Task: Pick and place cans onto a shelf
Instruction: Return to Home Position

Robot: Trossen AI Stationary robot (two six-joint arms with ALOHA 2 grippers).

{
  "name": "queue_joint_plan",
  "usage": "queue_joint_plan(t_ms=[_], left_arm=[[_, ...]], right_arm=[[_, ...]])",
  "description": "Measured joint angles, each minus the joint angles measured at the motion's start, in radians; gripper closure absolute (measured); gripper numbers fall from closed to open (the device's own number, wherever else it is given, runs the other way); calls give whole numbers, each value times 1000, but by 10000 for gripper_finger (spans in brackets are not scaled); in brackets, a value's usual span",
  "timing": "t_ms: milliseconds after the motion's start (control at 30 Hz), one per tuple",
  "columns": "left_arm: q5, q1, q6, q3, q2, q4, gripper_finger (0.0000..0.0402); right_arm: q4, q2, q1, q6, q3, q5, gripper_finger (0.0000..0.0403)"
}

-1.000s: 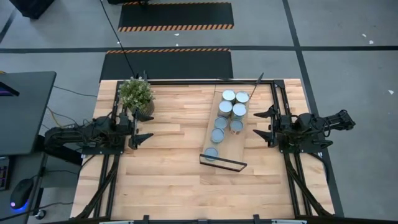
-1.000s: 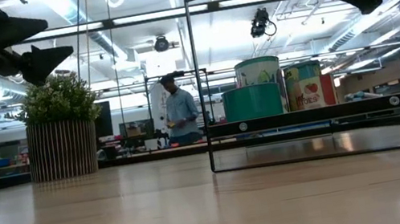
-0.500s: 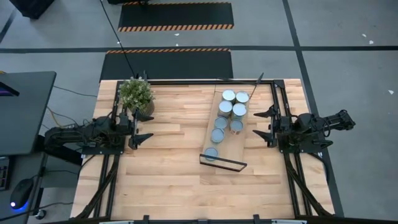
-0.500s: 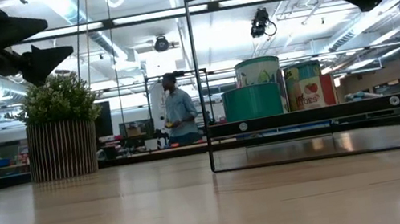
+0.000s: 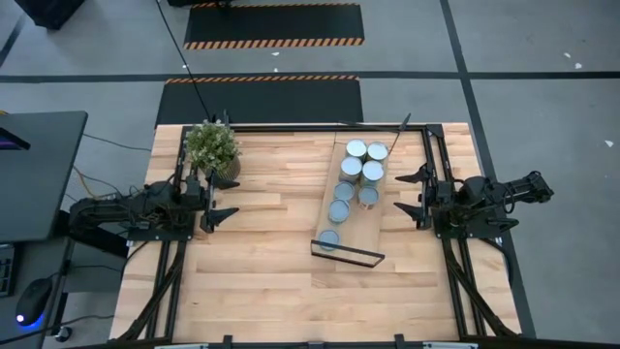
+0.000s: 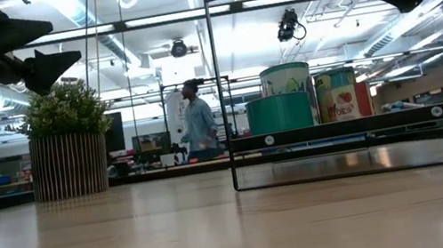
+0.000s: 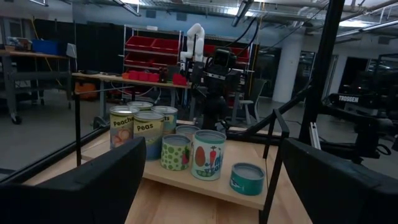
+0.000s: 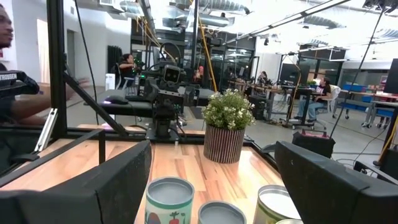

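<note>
Four cams: 1 overhead, 1 at bench level, 2 on wrists.
High cam looks straight down from far enough to take in the whole bench [image 5: 262,242] + both arms. Low cam sits at bench height, level, facing the room, w/ shelf [image 6: 357,126] frame close. L wrist cam looks past left claw [image 7: 212,144] at cans [image 7: 208,154] nearby. R wrist cam faces opp. way, past right claw [image 8: 212,148] to plant [image 8: 227,124]. Cans show in all four; plant in high, low, R wrist.

The cans [image 8: 168,199] are cut off at the right wrist view's edge; from above their labels are too small to read. The low view crops the left pincer [image 6: 63,40].
</note>
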Motion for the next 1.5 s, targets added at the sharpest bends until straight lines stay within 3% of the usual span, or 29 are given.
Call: queue_joint_plan(t_ms=[1500], left_arm=[[0, 0, 0, 0, 14, 0, 24]], right_arm=[[0, 0, 0, 0, 0, 0, 54]])
